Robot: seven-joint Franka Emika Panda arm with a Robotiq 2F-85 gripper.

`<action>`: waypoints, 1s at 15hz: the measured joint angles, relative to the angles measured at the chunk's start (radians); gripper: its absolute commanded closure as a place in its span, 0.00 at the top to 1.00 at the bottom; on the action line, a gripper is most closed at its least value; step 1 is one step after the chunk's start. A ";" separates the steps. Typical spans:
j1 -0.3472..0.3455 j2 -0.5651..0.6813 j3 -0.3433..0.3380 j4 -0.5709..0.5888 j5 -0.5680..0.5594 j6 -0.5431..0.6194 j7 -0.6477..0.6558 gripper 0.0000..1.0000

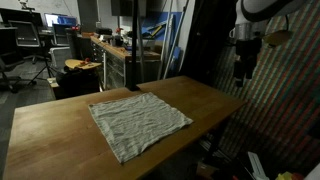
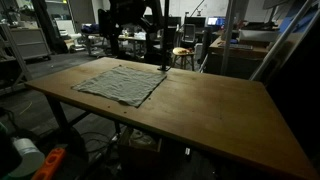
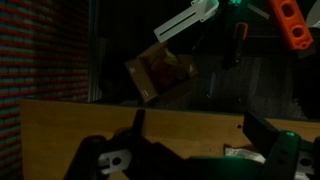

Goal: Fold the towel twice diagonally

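A pale grey towel (image 1: 140,122) lies flat and unfolded on the wooden table (image 1: 50,130). It shows in both exterior views (image 2: 122,82). My gripper (image 1: 240,72) hangs in the air past the table's edge, well away from the towel and above table height. In an exterior view it is a dark shape (image 2: 163,52) nearer the camera than the towel. In the wrist view the gripper (image 3: 200,128) has its two fingers wide apart, open and empty, over the table edge, with a bit of the towel (image 3: 245,152) at the bottom.
A patterned screen (image 1: 285,110) stands close beside the gripper. A workbench (image 1: 110,48) and office chairs (image 1: 20,45) are behind the table. A stool (image 2: 182,55) stands past the far edge. A cardboard box (image 3: 160,72) shows in the wrist view.
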 measured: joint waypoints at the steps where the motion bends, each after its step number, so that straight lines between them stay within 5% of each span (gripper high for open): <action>1: 0.000 0.000 0.000 0.005 0.000 0.000 0.000 1.00; 15: 0.007 0.002 -0.001 0.009 0.000 0.000 0.000 1.00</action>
